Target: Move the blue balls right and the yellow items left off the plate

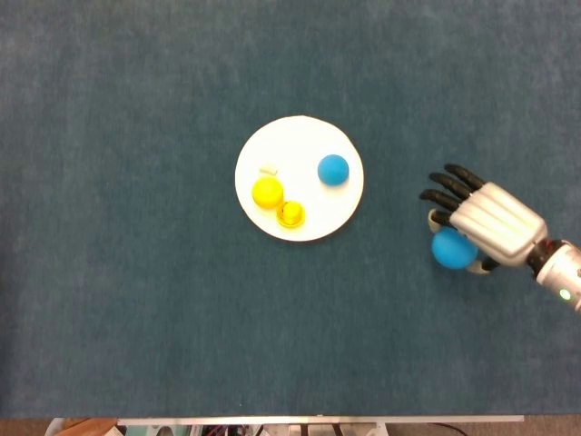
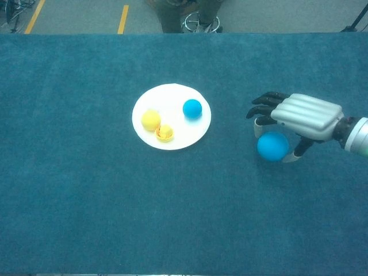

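Large ball: a plain, smooth, large blue ball (image 1: 450,248) sits under the right hand (image 1: 486,224), well off the plate at about 4 o'clock from it, over the teal carpeted bench (image 1: 136,318).
Right hand: palm down, silver back upward, reaching in from the 3 o'clock edge; dark fingers (image 2: 261,108) point toward 9 o'clock and curl over the ball, thumb beneath, holding it. Whether the ball touches the bench cannot be told.
Left hand: neither view shows it.
Small ball: a small, smooth blue ball (image 1: 333,169) lies on the round white plate (image 1: 300,136), at 3 o'clock from its centre.
Yellow items: a smooth yellow ball (image 1: 267,192) lies at 8 o'clock on the plate; just beside it, toward 5 o'clock, a small yellow-orange ridged piece (image 1: 290,214).
Scrap: a tiny pale bit (image 1: 268,169) lies at 12 o'clock from the yellow ball.
Plate: near the middle of the bench.
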`<state>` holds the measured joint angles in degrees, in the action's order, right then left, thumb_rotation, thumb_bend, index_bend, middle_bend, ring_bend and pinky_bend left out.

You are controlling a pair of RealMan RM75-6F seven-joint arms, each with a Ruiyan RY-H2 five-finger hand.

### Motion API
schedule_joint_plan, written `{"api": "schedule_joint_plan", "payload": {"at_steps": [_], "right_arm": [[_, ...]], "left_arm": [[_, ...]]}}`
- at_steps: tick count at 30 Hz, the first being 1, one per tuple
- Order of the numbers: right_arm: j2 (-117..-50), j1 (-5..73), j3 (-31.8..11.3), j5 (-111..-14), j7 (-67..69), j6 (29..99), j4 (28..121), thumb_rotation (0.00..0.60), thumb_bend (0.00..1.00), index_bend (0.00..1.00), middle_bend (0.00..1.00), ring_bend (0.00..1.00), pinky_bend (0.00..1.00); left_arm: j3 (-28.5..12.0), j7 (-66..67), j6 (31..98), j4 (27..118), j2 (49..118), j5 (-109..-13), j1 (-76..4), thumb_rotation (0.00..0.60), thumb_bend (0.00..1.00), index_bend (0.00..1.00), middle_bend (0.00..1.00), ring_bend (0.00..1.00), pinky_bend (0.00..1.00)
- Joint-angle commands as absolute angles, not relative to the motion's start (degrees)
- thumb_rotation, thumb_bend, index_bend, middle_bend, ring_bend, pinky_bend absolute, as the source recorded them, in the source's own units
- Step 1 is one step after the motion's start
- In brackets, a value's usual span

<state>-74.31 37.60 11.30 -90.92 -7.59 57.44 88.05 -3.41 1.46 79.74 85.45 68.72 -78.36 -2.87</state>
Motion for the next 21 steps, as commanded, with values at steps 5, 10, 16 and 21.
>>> {"api": "schedule_joint_plan", "payload": {"at_steps": [5, 10, 16, 21], "right_arm": [[-76.66, 35.86, 11.41, -91.62, -7.71, 56.94, 85.11, 0.600, 0.00, 0.59, 0.19, 0.05, 0.05], [-78.10, 35.05, 11.32, -92.94, -8.94, 57.09, 83.30, 0.600, 0.00, 0.59, 0.19, 0.05, 0.05], [-78.92, 34.39, 11.12, -93.29, -10.45, 56.34, 82.43, 0.600, 0.00, 0.59, 0.19, 0.05, 0.05], [-78.84, 34.08, 10.99, -93.32, -10.95, 55.60, 82.54, 0.600, 0.00, 0.54, 0.19, 0.05, 0.05]], "left_arm": [[-3.20, 1.57, 79.58, 85.45, 68.81, -77.94, -2.80, 0.600, 0.01, 0.42, 0.49, 0.39, 0.51], [-3.10, 0.87, 79.67, 84.95, 68.94, -77.65, -2.57, 0.600, 0.01, 0.42, 0.49, 0.39, 0.51], [-3.01, 0.17, 79.81, 84.35, 69.16, -77.61, -2.42, 0.600, 0.01, 0.42, 0.49, 0.39, 0.51], [-2.95, -0.02, 79.83, 84.12, 69.25, -77.65, -2.41, 0.600, 0.01, 0.42, 0.49, 0.39, 0.51]]}}
